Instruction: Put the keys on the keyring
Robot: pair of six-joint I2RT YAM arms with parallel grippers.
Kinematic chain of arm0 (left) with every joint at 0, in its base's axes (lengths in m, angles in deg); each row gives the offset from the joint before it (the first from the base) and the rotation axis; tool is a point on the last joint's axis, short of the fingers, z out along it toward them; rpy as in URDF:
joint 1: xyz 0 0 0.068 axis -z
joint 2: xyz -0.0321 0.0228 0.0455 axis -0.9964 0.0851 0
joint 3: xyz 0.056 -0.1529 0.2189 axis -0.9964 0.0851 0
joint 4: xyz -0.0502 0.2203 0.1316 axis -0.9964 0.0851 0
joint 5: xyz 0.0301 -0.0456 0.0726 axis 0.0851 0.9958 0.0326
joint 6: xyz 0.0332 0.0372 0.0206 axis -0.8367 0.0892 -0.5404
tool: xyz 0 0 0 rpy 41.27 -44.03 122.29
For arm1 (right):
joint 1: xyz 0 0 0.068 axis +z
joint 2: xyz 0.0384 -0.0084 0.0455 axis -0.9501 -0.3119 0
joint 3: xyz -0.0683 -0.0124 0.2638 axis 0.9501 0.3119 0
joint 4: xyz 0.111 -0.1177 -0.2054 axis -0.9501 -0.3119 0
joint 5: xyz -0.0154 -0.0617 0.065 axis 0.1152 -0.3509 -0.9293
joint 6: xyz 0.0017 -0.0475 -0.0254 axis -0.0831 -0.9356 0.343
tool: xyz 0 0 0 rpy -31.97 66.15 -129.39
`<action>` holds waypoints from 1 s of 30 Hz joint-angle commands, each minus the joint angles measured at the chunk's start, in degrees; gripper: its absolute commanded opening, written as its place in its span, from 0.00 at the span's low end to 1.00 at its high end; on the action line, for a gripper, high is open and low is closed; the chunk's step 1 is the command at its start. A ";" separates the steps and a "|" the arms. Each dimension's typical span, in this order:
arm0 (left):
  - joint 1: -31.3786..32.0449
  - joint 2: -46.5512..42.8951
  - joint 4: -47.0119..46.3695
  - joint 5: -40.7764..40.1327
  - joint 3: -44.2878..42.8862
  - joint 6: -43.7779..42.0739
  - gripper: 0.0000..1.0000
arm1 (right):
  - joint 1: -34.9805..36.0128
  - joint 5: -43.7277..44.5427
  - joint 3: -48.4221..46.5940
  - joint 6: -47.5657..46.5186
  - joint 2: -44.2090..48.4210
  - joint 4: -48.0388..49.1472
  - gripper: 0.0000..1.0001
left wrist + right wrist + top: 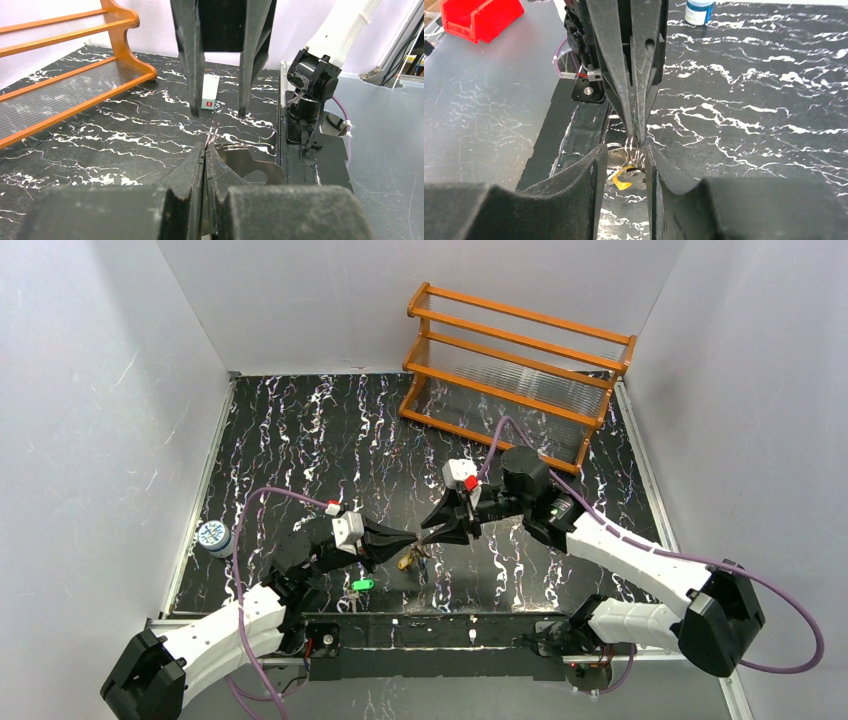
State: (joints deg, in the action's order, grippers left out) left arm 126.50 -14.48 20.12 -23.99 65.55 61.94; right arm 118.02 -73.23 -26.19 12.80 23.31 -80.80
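The keyring (633, 146) is pinched in the closed fingertips of the left hand (206, 151), above the table (300, 440) near its front edge. A yellow-headed key (620, 181) is hung from it, just below. The right hand (429, 534) is held facing it, jaws parted, with the ring between them. A green-headed key (362, 585) is seen lying on the table near the left hand.

Black white-veined table (300, 440), orange rack (520, 312), green key (362, 584)
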 commanded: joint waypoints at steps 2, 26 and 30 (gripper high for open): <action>0.14 -1.36 -4.11 0.52 0.24 0.25 0.00 | -0.05 -1.99 -1.58 0.76 -3.11 3.16 0.42; 0.18 -2.42 0.40 -3.63 -0.36 -4.01 0.40 | 0.47 10.40 -14.24 -4.59 -7.37 -23.33 0.01; 0.16 -1.36 6.71 -4.26 -3.00 -6.95 0.41 | 2.71 15.69 -19.28 -6.52 -10.39 -32.43 0.01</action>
State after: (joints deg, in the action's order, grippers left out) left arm 126.50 -16.52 21.36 -26.77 65.83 58.88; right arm 118.66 -63.33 -39.24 9.29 14.70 -102.55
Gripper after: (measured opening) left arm 0.404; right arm 0.032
